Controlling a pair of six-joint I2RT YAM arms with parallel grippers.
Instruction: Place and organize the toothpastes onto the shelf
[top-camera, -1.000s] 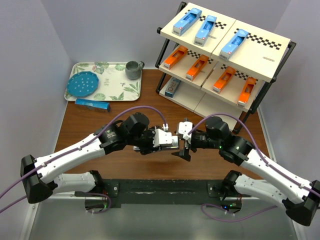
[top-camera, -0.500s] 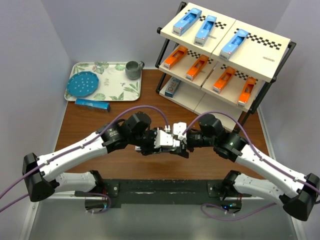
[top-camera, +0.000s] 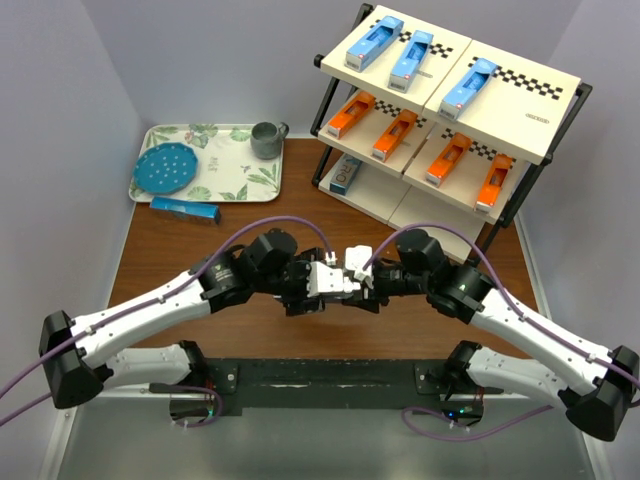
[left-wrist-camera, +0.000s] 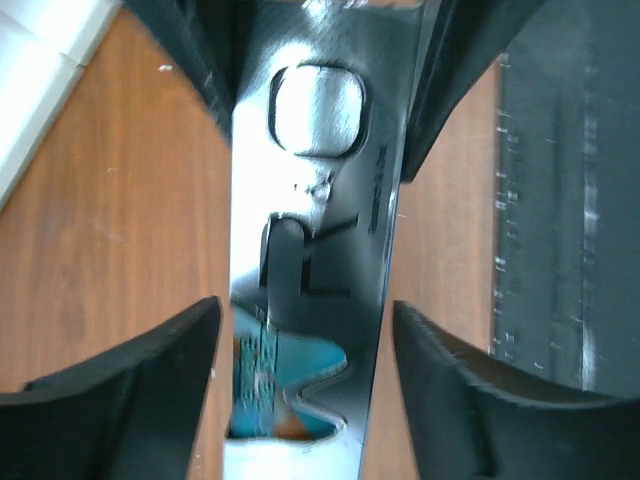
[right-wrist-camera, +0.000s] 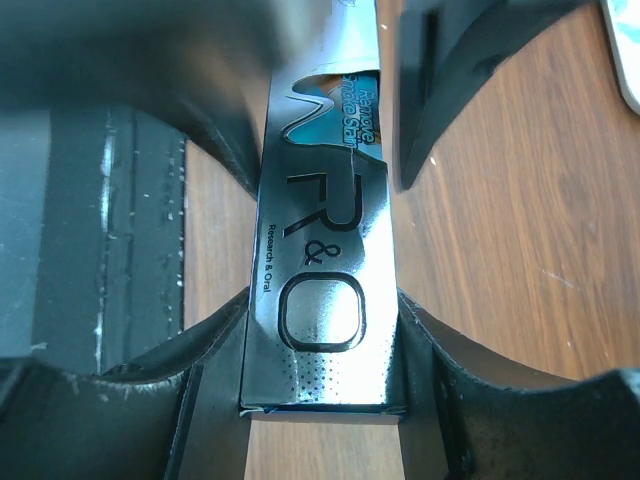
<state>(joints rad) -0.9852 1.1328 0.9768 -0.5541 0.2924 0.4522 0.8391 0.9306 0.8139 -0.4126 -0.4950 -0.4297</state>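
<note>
A grey-and-teal toothpaste box (top-camera: 341, 284) (left-wrist-camera: 310, 250) (right-wrist-camera: 325, 280) with large lettering hangs above the table between both grippers. My right gripper (top-camera: 356, 282) (right-wrist-camera: 322, 300) is shut on one end of it, fingers pressed against its sides. My left gripper (top-camera: 330, 285) (left-wrist-camera: 305, 310) is open around the other end, with thin gaps on both sides. The shelf (top-camera: 545, 125) at the back right holds three light blue boxes (top-camera: 410, 57) on top, several orange boxes (top-camera: 395, 135) on the middle tier and a grey-and-teal box (top-camera: 345, 175) at the bottom. Another blue box (top-camera: 185, 209) lies on the table.
A leaf-patterned tray (top-camera: 225, 170) at the back left carries a blue plate (top-camera: 167, 168) and a grey cup (top-camera: 266, 140). The arms' black base bar (top-camera: 330, 380) runs along the near table edge.
The right gripper moved left onto the box and closed on it. The left gripper, which held the box before, has opened its fingers.
</note>
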